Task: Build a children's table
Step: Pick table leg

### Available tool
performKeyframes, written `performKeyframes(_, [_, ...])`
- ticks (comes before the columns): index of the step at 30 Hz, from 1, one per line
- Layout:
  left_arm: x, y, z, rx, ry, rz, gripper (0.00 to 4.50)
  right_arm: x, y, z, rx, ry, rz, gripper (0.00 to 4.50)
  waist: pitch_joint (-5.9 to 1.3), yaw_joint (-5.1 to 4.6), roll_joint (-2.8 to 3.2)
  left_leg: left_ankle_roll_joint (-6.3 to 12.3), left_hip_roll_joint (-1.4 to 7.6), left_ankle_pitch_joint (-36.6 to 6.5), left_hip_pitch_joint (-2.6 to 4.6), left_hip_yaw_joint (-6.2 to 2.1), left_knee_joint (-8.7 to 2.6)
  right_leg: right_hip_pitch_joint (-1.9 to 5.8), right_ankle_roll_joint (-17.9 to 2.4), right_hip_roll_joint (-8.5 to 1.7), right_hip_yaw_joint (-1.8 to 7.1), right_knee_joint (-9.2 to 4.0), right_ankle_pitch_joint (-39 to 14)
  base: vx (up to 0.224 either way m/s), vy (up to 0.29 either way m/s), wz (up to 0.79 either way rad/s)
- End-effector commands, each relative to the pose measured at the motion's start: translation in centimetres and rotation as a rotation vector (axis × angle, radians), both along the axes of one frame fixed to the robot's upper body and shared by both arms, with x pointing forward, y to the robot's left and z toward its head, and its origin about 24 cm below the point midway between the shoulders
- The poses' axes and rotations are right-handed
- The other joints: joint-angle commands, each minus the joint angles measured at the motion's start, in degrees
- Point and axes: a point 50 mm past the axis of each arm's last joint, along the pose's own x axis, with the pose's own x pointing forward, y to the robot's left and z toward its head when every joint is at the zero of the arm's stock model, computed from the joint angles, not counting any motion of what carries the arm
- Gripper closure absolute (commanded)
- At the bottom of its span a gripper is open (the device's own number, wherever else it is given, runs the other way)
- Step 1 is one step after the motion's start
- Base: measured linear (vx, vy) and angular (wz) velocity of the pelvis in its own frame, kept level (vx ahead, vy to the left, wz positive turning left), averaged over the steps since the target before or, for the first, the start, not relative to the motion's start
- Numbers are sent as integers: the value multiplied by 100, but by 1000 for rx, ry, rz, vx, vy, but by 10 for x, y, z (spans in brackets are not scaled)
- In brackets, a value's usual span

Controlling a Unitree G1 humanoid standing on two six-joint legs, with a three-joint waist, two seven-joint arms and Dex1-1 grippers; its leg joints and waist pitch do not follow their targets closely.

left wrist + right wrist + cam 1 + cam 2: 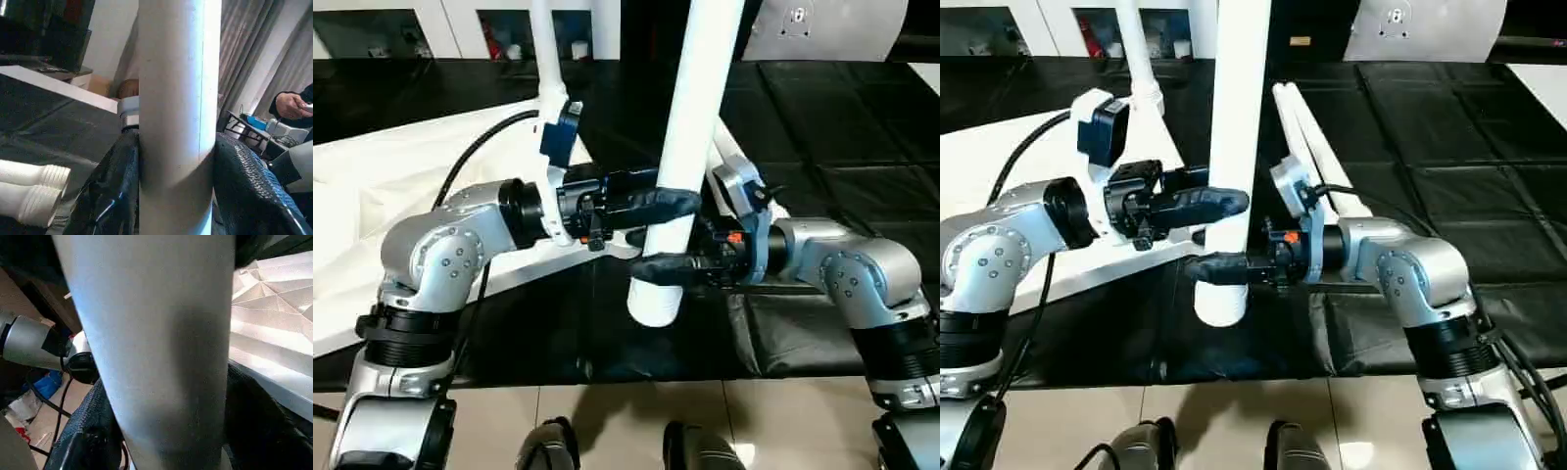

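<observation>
Both arms are meeting in front of the robot around one white table leg (pixel 690 127), which is standing nearly upright and leaning slightly away at its top. The left gripper (pixel 658 203) is clamping it from the robot's left, its black fingers (pixel 244 186) pressing both sides of the tube. The right gripper (pixel 658 268) is clamping the same leg just below, close to the wide open bottom end, which is hanging clear above the floor.

The leg is looking smooth, round and plain white, widening toward its lower end. Two more legs (pixel 1307 137) are lying side by side on the floor beyond the right forearm; their ribbed ends (pixel 36 193) are showing in the left wrist view. A fourth leg (pixel 546 59) is standing up from a rounded corner socket of the white tabletop (pixel 382 196), which is lying to the robot's left with its ribbed underside (pixel 274 313) facing up.

Black floor mats (pixel 842 127) are covering the ground, giving way to pale tiles (pixel 607 411) near the robot's feet. A white cabinet with glass doors (pixel 460 29) is standing at the back, and a person's hand (pixel 291 105) is showing at the edge of the left wrist view.
</observation>
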Motion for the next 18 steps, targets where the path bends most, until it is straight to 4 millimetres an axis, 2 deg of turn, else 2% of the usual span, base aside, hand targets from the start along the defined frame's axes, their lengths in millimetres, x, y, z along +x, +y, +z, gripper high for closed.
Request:
performKeyframes(1, [-2,-4,9,-1,-55,-11,264,-1,1,2,-9,-10,15,218,-529,-8,-29,65,34,-1119,165,8,-341,322,-1200,-276,152,-421,-1604,0,0,0])
performKeyframes(7, [-2,-4,9,0,-56,-11,264,-1,1,0,-16,-6,12,248,-531,-10,-28,64,35,-1104,163,9,-341,320,-1210,-275,152,-416,-1574,0,0,0])
performKeyframes(10, [-2,-4,9,1,-57,-11,264,-1,1,0,-15,-6,12,251,-526,-11,-26,65,37,-1128,168,9,-343,315,-1214,-275,153,-422,-1601,0,0,0])
performKeyframes(11, [-2,-4,9,9,-62,-13,264,-1,1,0,-14,-6,10,251,-535,-6,-6,61,36,-1131,170,7,-341,319,-1219,-277,151,-419,-1604,0,0,0])
performKeyframes(16, [-5,-4,7,27,-41,-23,264,-1,1,-2,-10,-7,-3,252,-539,-7,-13,52,37,-1127,166,7,-343,319,-1242,-275,148,-414,-1548,0,0,0])
performKeyframes(17, [-6,-4,8,22,-40,-26,229,-1,1,-2,-10,-7,-4,252,-541,-8,-13,51,37,-1137,168,9,-341,319,-1244,-276,149,-416,-1554,0,0,0])
performKeyframes(18, [-6,-4,8,22,-40,-26,229,-1,1,-2,-10,-7,-4,252,-538,-8,-16,50,36,-1141,166,8,-342,321,-1246,-275,150,-417,-1557,0,0,0])
